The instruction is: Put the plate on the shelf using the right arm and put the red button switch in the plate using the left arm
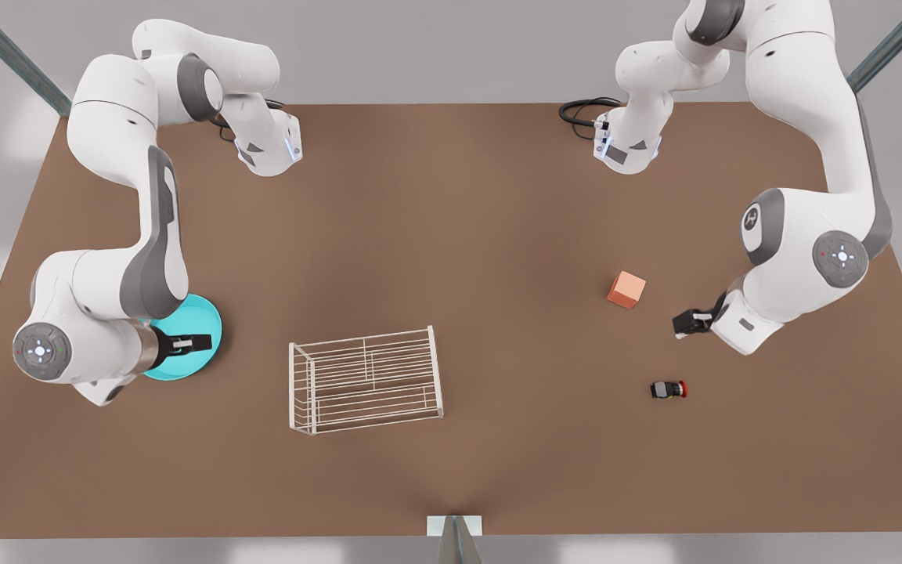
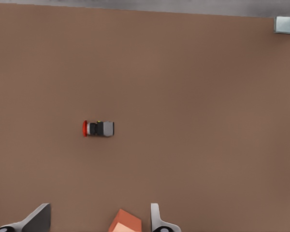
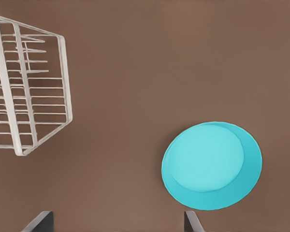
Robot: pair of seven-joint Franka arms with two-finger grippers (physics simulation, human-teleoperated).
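Plate (image 1: 194,325): turquoise, flat on the worktop (image 1: 451,235) at the front view's left, well apart from the shelf (image 1: 365,380). Looks stiff, smooth and light; judged slippery, so the raised rim is the place to pinch.
Right pincer (image 1: 199,342): above the plate's edge nearest the shelf, fingers spread wide and holding nothing.
Shelf: white wire rack, near mid-worktop, standing on its legs, long axis running across the front view with a slight tilt.
Red switch (image 1: 669,389): lying on its side at the front view's right, long axis across the view, red cap pointing right. Tiny and rigid; best gripped across the grey body, not the round cap.
Left pincer (image 1: 690,323): between the orange cube (image 1: 626,290) and the switch, above the worktop, fingers parted and empty.
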